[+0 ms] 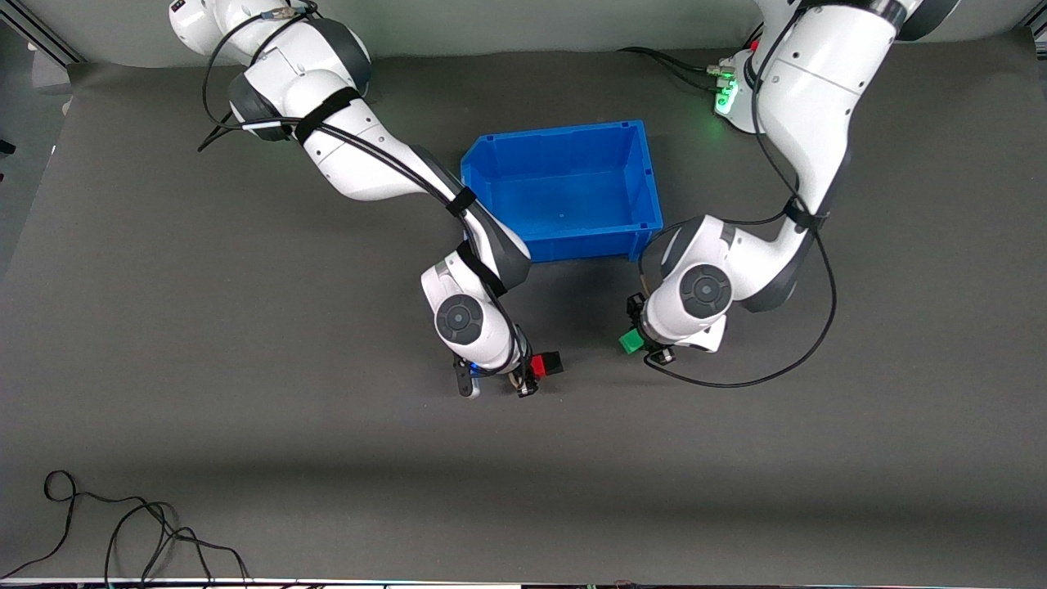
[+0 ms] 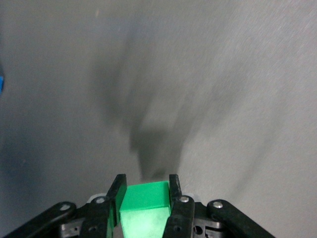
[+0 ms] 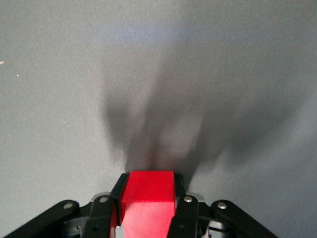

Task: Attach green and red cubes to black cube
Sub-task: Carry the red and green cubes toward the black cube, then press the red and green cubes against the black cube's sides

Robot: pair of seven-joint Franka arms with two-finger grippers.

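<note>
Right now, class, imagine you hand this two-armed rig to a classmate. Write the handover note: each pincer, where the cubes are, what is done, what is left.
Left pincer: shut on the green cube, raised over the grey mat, just nearer the camera than the blue bin.
Right pincer: shut on the red cube, also raised over the mat.
Black cube: already joined to the red cube, on its side toward the green one.
Done: both coloured cubes picked up; red looks attached to black.
Left: bring the green cube across the gap and press it onto the black cube.

No readable txt, labels or nos. anywhere — none.
</note>
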